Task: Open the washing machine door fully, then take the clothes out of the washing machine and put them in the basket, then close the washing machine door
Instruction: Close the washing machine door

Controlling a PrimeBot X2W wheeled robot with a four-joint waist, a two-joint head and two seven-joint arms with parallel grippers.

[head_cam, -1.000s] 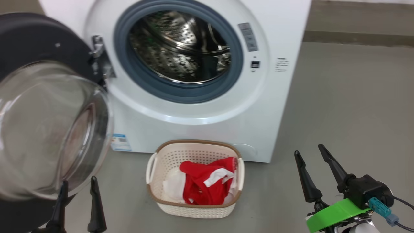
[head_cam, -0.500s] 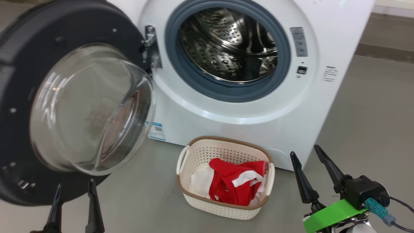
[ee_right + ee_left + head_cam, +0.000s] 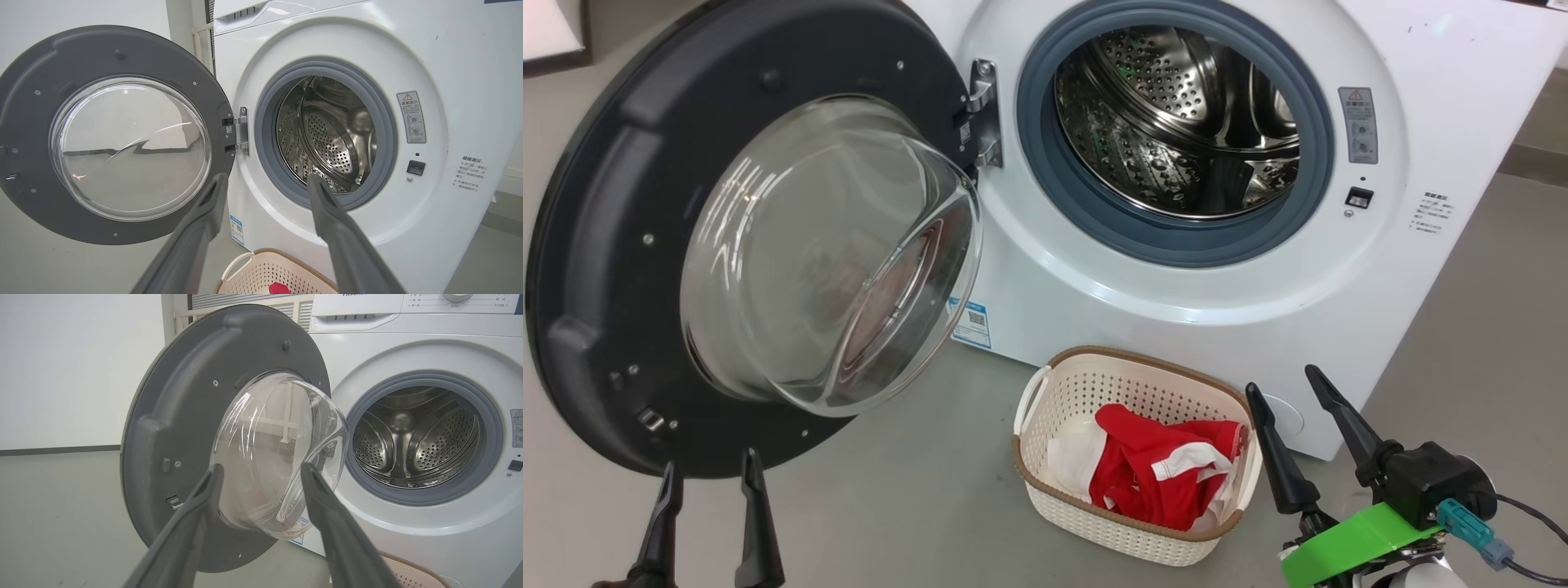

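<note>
The washing machine (image 3: 1192, 318) stands with its steel drum (image 3: 1176, 122) bare inside the grey ring. The washing machine door (image 3: 613, 245) hangs swung out to the left on its hinge, its glass bowl bulging toward me. On the floor in front sits the basket (image 3: 1127, 354), with the red and white clothes (image 3: 1152, 478) in it. My left gripper (image 3: 709, 461) is open just below the door's lower rim, holding nothing. My right gripper (image 3: 1282, 380) is open beside the basket's right end. In the wrist views, the left gripper (image 3: 261, 467) faces the glass bowl and the right gripper (image 3: 266, 178) faces the machine's front.
Grey floor (image 3: 915, 506) lies around the basket and under the door. A white wall (image 3: 73, 367) stands left of the machine. A dark skirting strip (image 3: 1535, 155) runs at the far right. The door (image 3: 36, 196) takes up the space left of the drum opening.
The head camera has turned, so the whole scene slid right and more of the door shows. Both grippers stay open and low. The clothes in the basket lie as before.
</note>
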